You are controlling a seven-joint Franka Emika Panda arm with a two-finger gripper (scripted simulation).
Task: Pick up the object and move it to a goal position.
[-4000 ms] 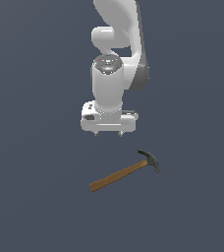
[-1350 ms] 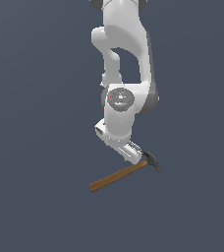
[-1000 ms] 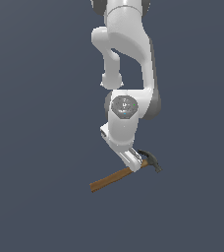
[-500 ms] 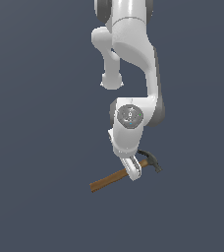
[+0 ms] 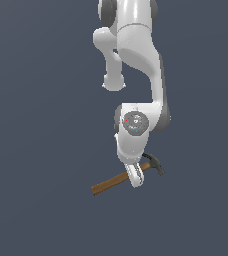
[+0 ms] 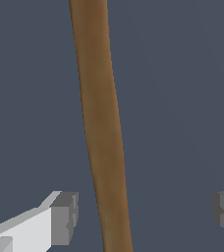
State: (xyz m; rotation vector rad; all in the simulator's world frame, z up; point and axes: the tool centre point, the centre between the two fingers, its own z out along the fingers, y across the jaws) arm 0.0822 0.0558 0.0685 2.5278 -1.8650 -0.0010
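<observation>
The hammer (image 5: 111,184) lies flat on the dark floor, its brown wooden handle pointing toward the exterior view's left and its dark grey head (image 5: 155,163) toward the right. My gripper (image 5: 135,179) has come down over the handle close to the head. In the wrist view the handle (image 6: 101,128) runs between the two grey fingertips (image 6: 65,217), with a clear gap on each side. My gripper (image 6: 146,212) is open and holds nothing. The head is out of the wrist view.
The white arm (image 5: 136,70) stands above the hammer. Only plain dark grey floor (image 5: 36,125) surrounds it.
The arm has lowered steadily and the wrist has turned, bringing the open fingers down astride the handle. The hammer has not moved.
</observation>
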